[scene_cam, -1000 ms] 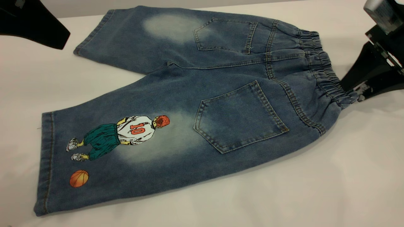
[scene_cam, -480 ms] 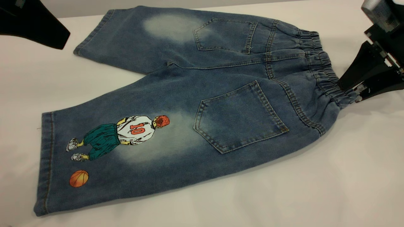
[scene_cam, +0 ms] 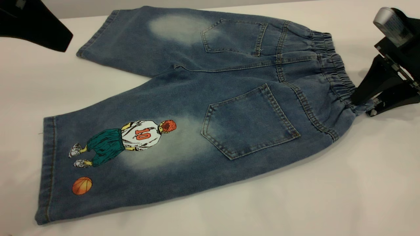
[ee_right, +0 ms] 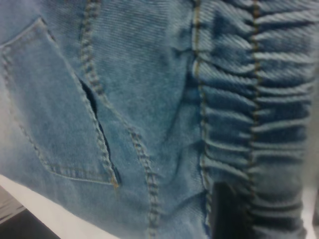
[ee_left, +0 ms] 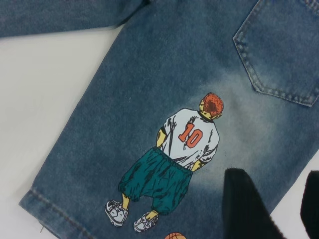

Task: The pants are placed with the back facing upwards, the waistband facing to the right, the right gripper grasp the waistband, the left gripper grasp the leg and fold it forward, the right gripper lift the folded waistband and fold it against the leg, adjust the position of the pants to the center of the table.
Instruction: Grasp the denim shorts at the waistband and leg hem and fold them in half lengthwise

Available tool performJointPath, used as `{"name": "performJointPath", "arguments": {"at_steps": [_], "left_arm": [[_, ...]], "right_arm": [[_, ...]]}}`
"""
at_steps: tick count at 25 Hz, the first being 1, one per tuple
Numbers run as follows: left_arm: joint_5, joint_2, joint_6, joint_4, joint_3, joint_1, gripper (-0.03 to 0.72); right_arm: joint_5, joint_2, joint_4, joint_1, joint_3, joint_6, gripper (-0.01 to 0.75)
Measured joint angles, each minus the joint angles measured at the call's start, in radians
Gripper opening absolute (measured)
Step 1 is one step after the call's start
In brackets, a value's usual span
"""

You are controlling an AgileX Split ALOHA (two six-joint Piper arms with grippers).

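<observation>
Blue denim pants (scene_cam: 197, 108) lie flat on the white table (scene_cam: 295, 203) with the back pockets up and the elastic waistband (scene_cam: 331, 70) to the right. The near leg (scene_cam: 108, 154) carries a basketball-player print (ee_left: 184, 159). My right gripper (scene_cam: 360, 107) is at the near corner of the waistband (ee_right: 259, 124), open, one finger (ee_right: 227, 211) lying over the gathered fabric and the other past its edge. My left gripper (ee_left: 275, 189) hovers open above the near leg beside the print; in the exterior view only part of it shows, at the top left (scene_cam: 36, 26).
The far leg (scene_cam: 137, 39) spreads away toward the table's back edge. White table surface runs along the front and right of the pants. The grey wall edge shows at the top.
My right gripper has sunk lower and slightly left onto the waistband's near corner. The pants and the left arm have not moved.
</observation>
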Motion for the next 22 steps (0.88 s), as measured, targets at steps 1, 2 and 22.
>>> {"name": "performJointPath", "arguments": {"at_steps": [1,2,22], "left_arm": [[0.005,0.000,0.000,0.000,0.000,0.000,0.290],[0.005,0.000,0.000,0.000,0.000,0.000,0.290],[0.085,0.001,0.066,0.013,0.033,0.000,0.290]], "right_arm": [[0.005,0.000,-0.001,0.000,-0.001,0.000,0.317],[0.009,0.000,0.000,0.000,-0.001,-0.007,0.317],[0.098,-0.005,0.053,-0.001,-0.059,-0.044,0.018]]}}
